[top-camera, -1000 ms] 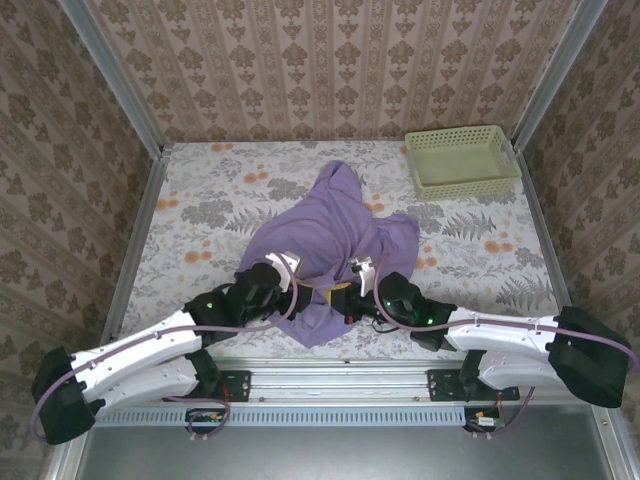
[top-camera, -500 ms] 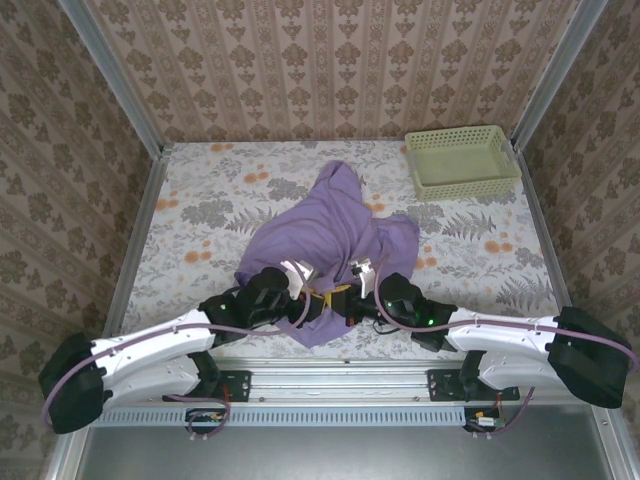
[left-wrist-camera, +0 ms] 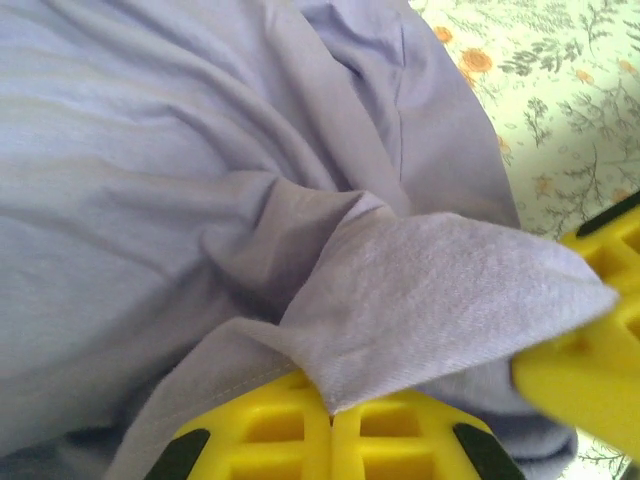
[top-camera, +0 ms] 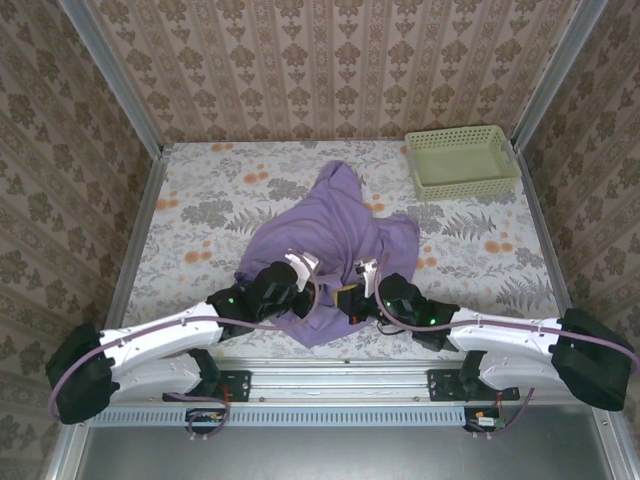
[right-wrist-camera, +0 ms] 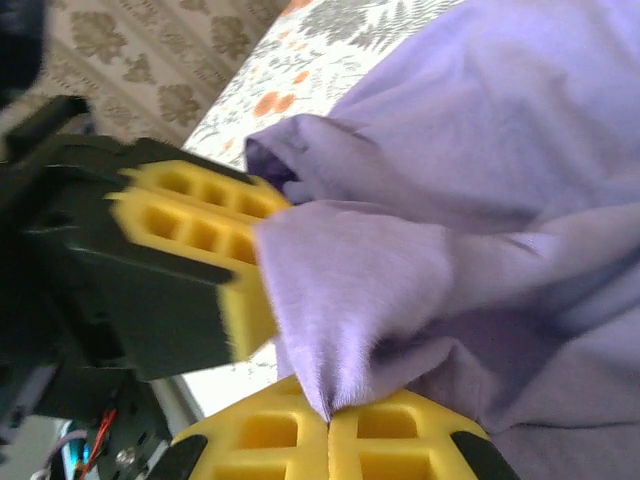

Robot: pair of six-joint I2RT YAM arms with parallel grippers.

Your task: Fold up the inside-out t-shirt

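The lavender-purple t-shirt (top-camera: 325, 235) lies bunched in a heap at the middle of the table, reaching from the centre to the near edge. Both grippers meet at its near edge. My left gripper (top-camera: 318, 292) is shut on a fold of the t-shirt (left-wrist-camera: 200, 150), the cloth pinched between its yellow fingers (left-wrist-camera: 270, 430). Close to its right, my right gripper (top-camera: 346, 297) is also shut on the t-shirt (right-wrist-camera: 500, 130), with fabric caught between its yellow pads (right-wrist-camera: 400, 430). The other arm's yellow finger (right-wrist-camera: 200, 230) shows in the right wrist view, against the same fold.
A pale green mesh basket (top-camera: 462, 161) stands at the far right corner of the table. The floral tabletop (top-camera: 200, 210) is bounded by metal rails and patterned walls. Both arms stretch low along the near edge.
My left gripper has slid right along the shirt's near edge toward the right gripper, and the two now sit almost together. The right arm has barely moved.
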